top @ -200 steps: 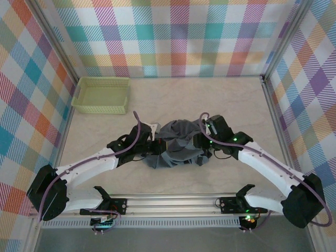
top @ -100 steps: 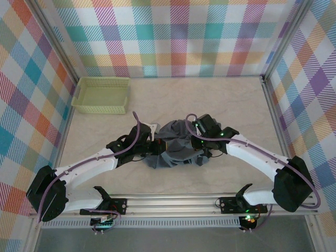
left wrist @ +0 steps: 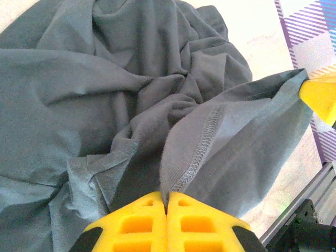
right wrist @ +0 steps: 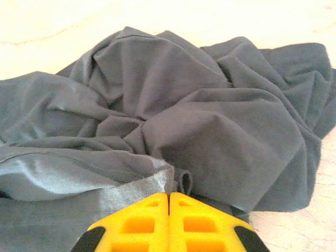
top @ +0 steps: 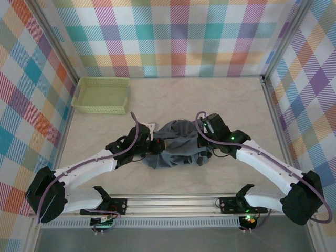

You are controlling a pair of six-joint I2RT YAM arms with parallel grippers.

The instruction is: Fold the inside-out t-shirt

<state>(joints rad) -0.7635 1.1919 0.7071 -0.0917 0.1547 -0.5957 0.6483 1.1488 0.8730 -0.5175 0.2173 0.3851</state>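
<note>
**Two robot arms pinch a crumpled blue-grey t-shirt from either side**

Seen from above, the inside-out t-shirt (top: 177,146) lies in a wrinkled heap on the pale surface (top: 220,100), directly between the two tools. The left tool (top: 153,147) meets the heap's left edge. The right tool (top: 204,142) meets its right edge. Both white arms reach in low from the near corners.

In the left wrist view, the left tool (left wrist: 167,202) has its yellow pads pressed together. A fold of the t-shirt (left wrist: 121,89) with an exposed stitched seam is pinched between them. The cloth stretches ahead and to the right of this tool, up to a yellow fingertip (left wrist: 320,97) of the other tool, which touches the hem's far corner.

In the right wrist view, the right tool (right wrist: 169,197) is also closed. A small loop and a hemmed edge of the t-shirt (right wrist: 220,126) are caught at its tips. The rest of the cloth bunches in deep folds just ahead of it.

A pale yellow-green mesh basket (top: 102,95) sits well beyond the left tool, off to its left, against the plaid wall (top: 173,37).
</note>
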